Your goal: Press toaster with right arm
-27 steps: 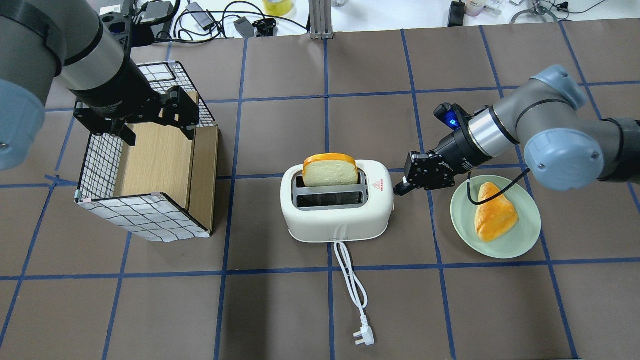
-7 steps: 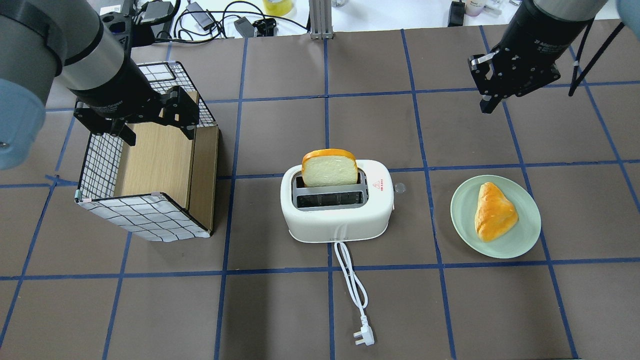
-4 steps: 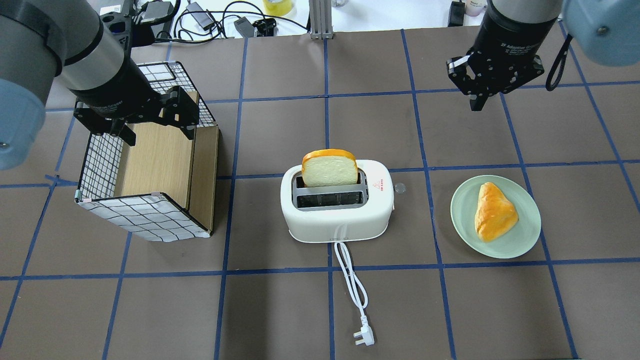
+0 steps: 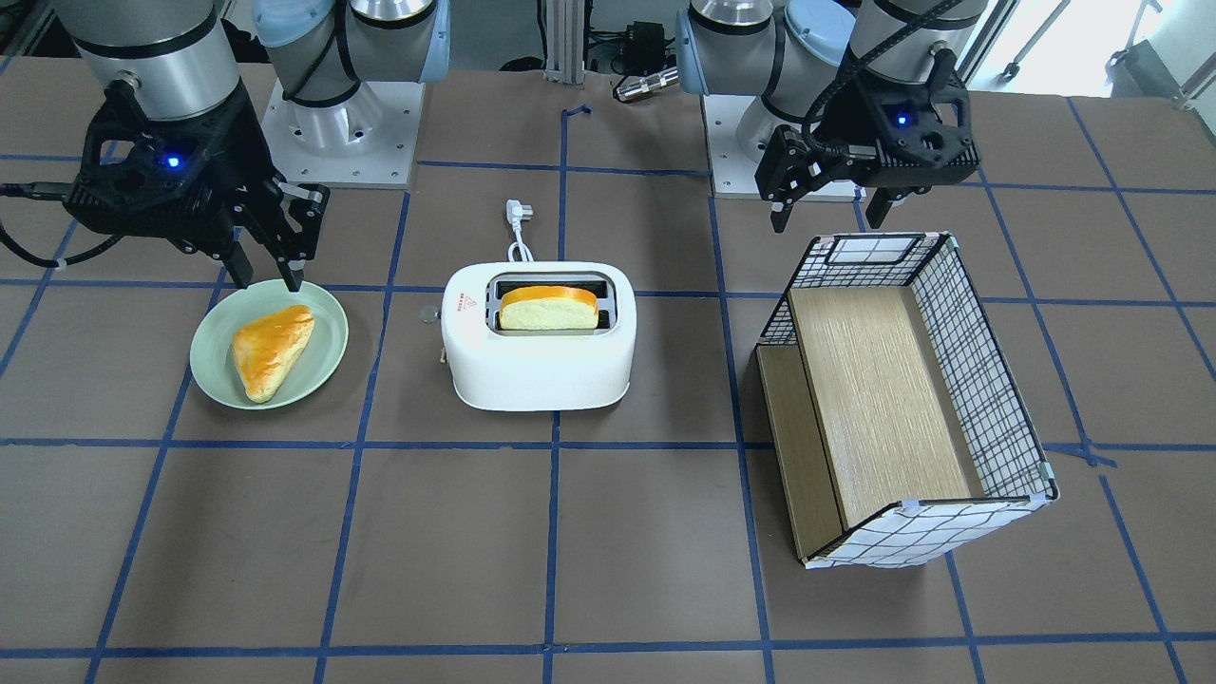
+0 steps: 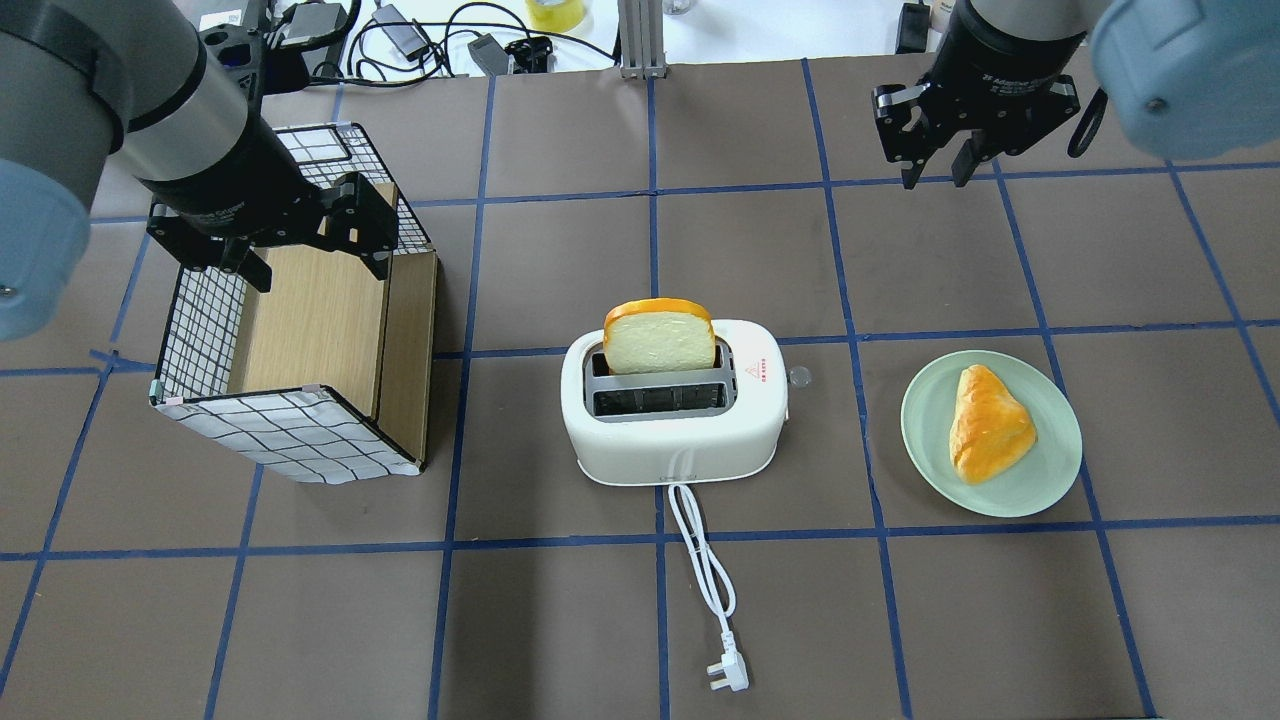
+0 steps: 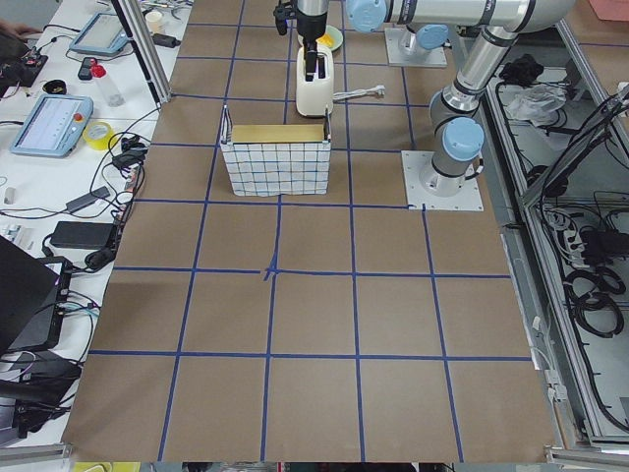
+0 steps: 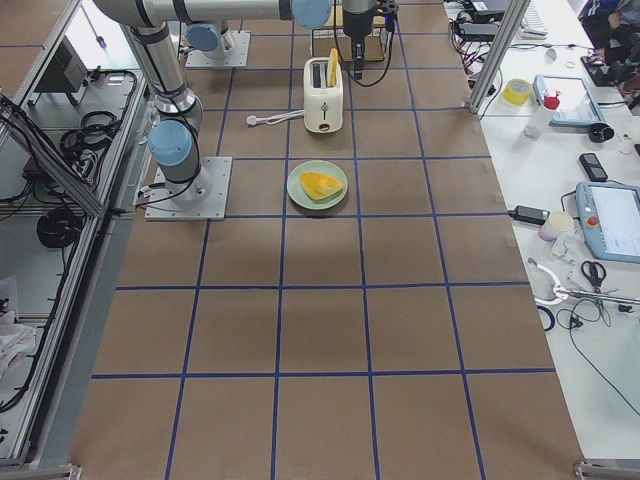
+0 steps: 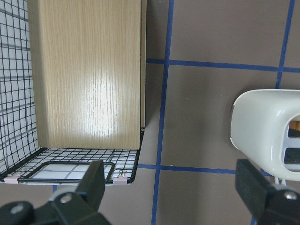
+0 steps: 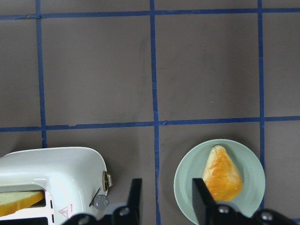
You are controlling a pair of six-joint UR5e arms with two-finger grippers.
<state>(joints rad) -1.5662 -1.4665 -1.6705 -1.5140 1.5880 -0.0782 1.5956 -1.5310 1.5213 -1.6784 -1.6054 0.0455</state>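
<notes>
Toaster (image 5: 672, 440) mid-tabletop (image 5: 560, 620), bread (image 5: 660, 345) upright in its far slot, knob (image 5: 799, 377) on its right end. My right pincer (image 5: 935, 178): well beyond the toaster's right, up off the tabletop, narrow gap, holding nothing. Left pincer (image 5: 318, 268): spread wide, empty, over the basket (image 5: 290, 440) left of the toaster. Plate (image 5: 1050, 480) with pastry (image 5: 988, 425) right of the knob.

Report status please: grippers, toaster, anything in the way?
Right gripper open, raised, clear of the toaster. Left gripper open over the basket. Bread slice stands in one slot. Nothing blocks the lever knob; plate beside, apart.
</notes>
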